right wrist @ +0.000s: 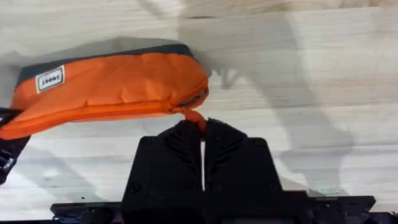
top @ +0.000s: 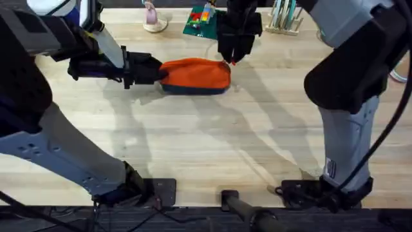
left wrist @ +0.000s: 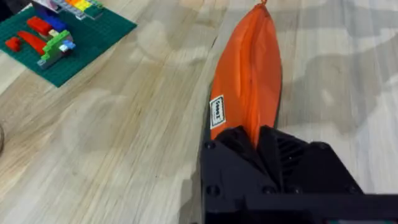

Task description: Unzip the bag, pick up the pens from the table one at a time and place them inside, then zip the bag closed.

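Observation:
The orange bag point(top: 196, 74) lies on the table point(top: 212, 148) toward the far middle, lengthwise left to right, dark base down. My left gripper point(top: 158, 72) is shut on its left end; in the left wrist view the black fingers point(left wrist: 258, 134) pinch the fabric ridge of the bag point(left wrist: 249, 68). At the right end my right gripper point(top: 233, 58) comes down from above. In the right wrist view it point(right wrist: 202, 127) is shut on the small red pull point(right wrist: 194, 116) at the tip of the bag point(right wrist: 112, 87). The bag's top seam looks closed. The pens are in the wooden rack.
A green brick baseplate point(top: 201, 20) with coloured bricks sits just behind the bag, also seen in the left wrist view point(left wrist: 62, 40). A pink object point(top: 153, 19) and a wooden rack point(top: 283, 19) stand along the far edge. Bare tabletop stretches in front of the bag.

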`<state>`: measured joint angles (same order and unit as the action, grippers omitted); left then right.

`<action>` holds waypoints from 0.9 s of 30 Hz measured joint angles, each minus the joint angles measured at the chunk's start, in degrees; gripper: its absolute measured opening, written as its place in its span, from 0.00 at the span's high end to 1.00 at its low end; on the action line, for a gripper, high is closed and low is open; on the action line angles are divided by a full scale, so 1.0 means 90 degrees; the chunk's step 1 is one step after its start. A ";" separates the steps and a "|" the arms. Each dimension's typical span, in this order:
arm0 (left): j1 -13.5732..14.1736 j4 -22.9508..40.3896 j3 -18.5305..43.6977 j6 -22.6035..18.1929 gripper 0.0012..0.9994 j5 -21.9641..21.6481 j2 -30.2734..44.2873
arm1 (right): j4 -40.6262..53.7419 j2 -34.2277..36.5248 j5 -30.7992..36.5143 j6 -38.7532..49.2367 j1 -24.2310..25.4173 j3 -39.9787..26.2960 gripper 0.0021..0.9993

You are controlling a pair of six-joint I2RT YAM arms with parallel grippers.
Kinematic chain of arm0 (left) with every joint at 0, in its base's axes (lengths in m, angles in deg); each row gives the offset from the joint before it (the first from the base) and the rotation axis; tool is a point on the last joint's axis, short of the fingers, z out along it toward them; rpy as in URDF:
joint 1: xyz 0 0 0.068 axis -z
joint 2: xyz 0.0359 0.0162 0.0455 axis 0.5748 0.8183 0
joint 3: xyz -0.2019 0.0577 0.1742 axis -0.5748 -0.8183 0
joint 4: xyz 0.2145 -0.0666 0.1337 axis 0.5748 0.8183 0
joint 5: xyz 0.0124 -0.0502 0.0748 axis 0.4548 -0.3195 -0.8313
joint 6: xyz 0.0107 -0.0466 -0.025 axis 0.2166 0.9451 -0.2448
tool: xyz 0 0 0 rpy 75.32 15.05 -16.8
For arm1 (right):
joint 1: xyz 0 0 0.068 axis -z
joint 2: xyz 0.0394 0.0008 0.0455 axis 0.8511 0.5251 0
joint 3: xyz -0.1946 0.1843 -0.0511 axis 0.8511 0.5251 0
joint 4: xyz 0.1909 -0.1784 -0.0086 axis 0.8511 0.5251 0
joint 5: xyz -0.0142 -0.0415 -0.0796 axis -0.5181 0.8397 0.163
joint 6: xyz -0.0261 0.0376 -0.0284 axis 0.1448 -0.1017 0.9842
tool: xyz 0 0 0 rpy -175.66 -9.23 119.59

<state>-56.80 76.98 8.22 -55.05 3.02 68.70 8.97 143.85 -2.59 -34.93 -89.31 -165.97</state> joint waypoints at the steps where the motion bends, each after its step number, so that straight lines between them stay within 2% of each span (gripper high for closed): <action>1: 0.0009 0.0002 0.0000 0.0001 0.96 0.0023 0.0002 | -0.0001 0.0000 0.0006 -0.0002 0.0022 0.0000 0.97; 17: 0.0046 -0.0003 -0.0002 0.0000 0.96 0.0123 0.0000 | -0.0099 0.0049 0.0038 -0.0006 0.0314 0.0182 0.97; 23: 0.0046 -0.0024 -0.0002 0.0000 0.96 0.0090 0.0000 | -0.0823 0.0049 0.0122 -0.0021 0.0430 0.1519 0.97; 27: 0.0046 -0.0022 -0.0002 0.0000 0.96 0.0091 0.0001 | -0.1413 0.0047 -0.0237 -0.0027 0.0485 0.2373 0.97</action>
<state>-56.39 76.78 8.19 -55.05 3.84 68.71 -3.74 144.28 -4.73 -35.17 -84.95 -144.61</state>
